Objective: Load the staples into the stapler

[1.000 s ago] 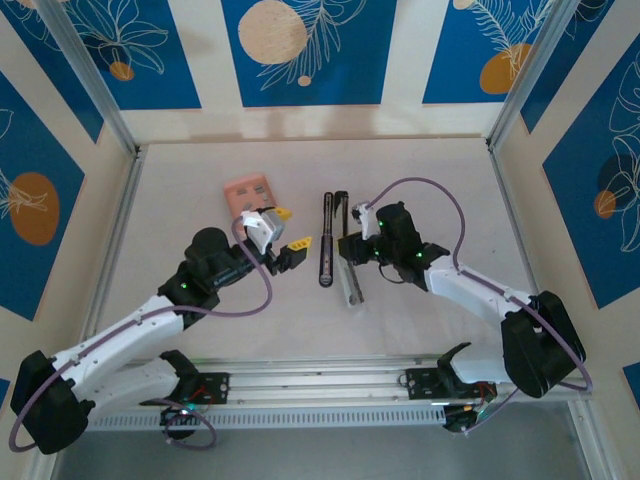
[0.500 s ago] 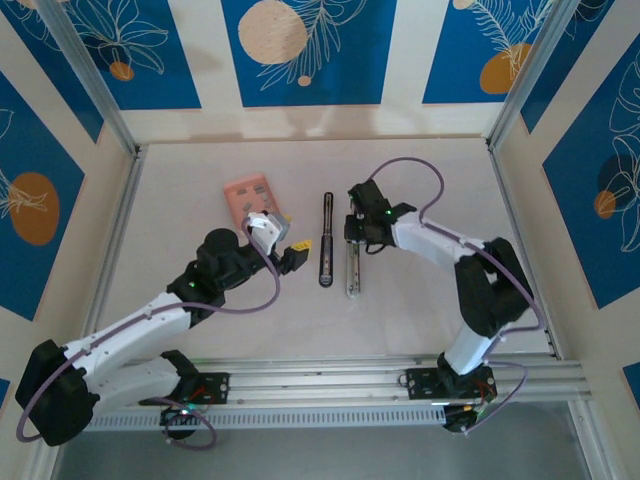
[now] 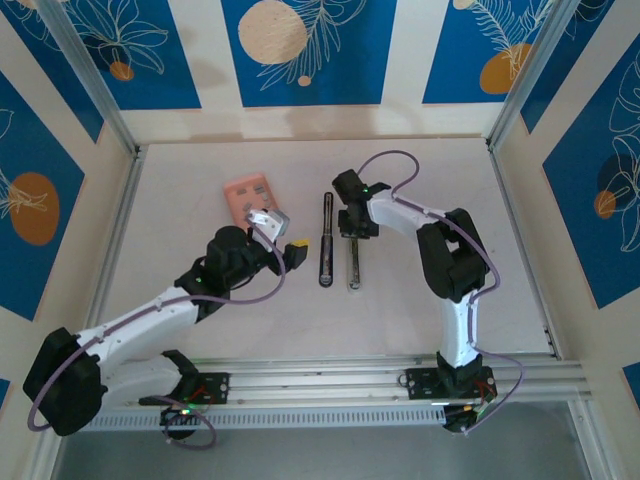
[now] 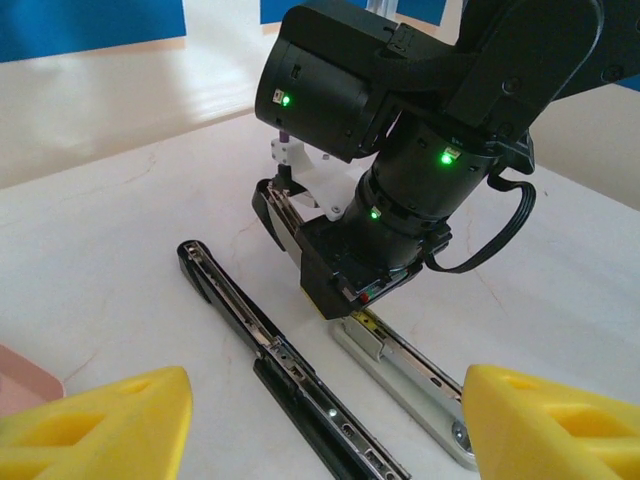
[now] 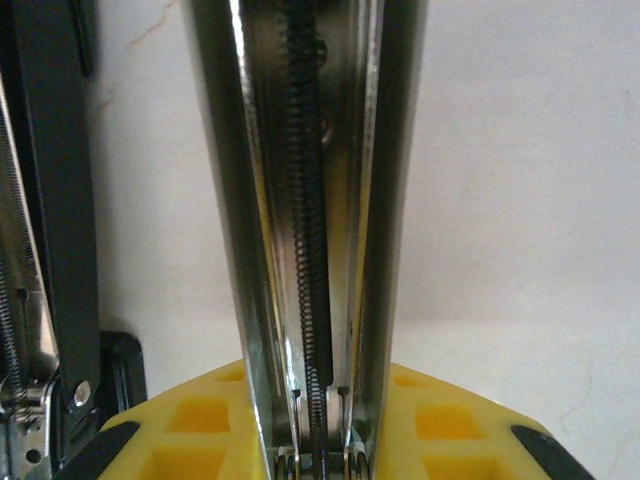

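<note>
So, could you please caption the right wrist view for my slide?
Right claw clamped on the silvery stapler bar.

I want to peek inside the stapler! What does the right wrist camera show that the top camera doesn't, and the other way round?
Right wrist camera: a close look into the silvery bar, with a thin coiled spring running down its channel, and yellow pads hugging it. Top camera: the pink staple box, the left tool and the whole table. Both: the right tool, the silvery bar it holds, and the black stapler bar beside it.
</note>
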Robot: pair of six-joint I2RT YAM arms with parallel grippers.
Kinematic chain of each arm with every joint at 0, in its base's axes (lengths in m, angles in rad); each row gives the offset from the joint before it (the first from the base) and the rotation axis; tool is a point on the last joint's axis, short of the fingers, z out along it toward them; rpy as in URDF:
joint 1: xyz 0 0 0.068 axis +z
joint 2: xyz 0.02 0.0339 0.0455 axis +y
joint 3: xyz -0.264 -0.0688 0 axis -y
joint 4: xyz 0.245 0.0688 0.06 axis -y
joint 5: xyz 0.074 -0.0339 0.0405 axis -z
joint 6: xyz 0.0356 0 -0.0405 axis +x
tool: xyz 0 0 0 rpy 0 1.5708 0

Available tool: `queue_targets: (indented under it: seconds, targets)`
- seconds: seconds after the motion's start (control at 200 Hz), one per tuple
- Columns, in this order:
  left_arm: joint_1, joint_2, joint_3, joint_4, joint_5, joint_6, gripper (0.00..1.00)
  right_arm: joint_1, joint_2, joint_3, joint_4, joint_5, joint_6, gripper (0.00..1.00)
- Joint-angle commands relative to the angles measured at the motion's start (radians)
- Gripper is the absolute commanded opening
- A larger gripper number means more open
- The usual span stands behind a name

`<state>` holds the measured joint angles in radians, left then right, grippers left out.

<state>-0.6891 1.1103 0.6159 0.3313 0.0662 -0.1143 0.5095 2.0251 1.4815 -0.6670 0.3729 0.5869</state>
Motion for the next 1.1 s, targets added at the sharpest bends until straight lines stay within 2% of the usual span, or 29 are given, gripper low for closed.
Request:
queue_targets:
  seconds: [0.0,0.145,0.3,0.425,0.57,0.73,0.885,1.095]
  targets:
    - [0.014,0.008,-0.020,0.074,-0.012,-0.047,0.71,-0.007,0.015,0.049,-0.025,-0.019,0.010,0.29]
    - [0.020,0.020,-0.033,0.099,-0.002,-0.065,0.71,-0.009,0.033,0.052,-0.026,-0.021,0.010,0.37]
    - [0.022,0.031,-0.039,0.134,0.025,-0.065,0.71,-0.022,0.049,0.047,-0.016,-0.043,0.013,0.39]
    - [0.025,0.034,-0.038,0.138,0.027,-0.065,0.70,-0.027,0.063,0.053,-0.014,-0.052,0.015,0.37]
    - [0.033,0.034,-0.032,0.121,0.027,-0.077,0.70,-0.031,0.060,0.051,-0.014,-0.027,0.030,0.29]
    - [0.055,0.036,-0.020,0.084,0.030,-0.098,0.70,-0.032,0.041,0.046,-0.005,-0.018,0.016,0.29]
    - [0.101,0.041,0.026,-0.037,0.037,-0.110,0.70,-0.019,-0.019,-0.006,0.062,-0.035,-0.008,0.38]
    - [0.210,0.092,0.188,-0.350,0.073,-0.104,0.71,-0.014,-0.168,-0.085,0.109,-0.041,-0.036,0.51]
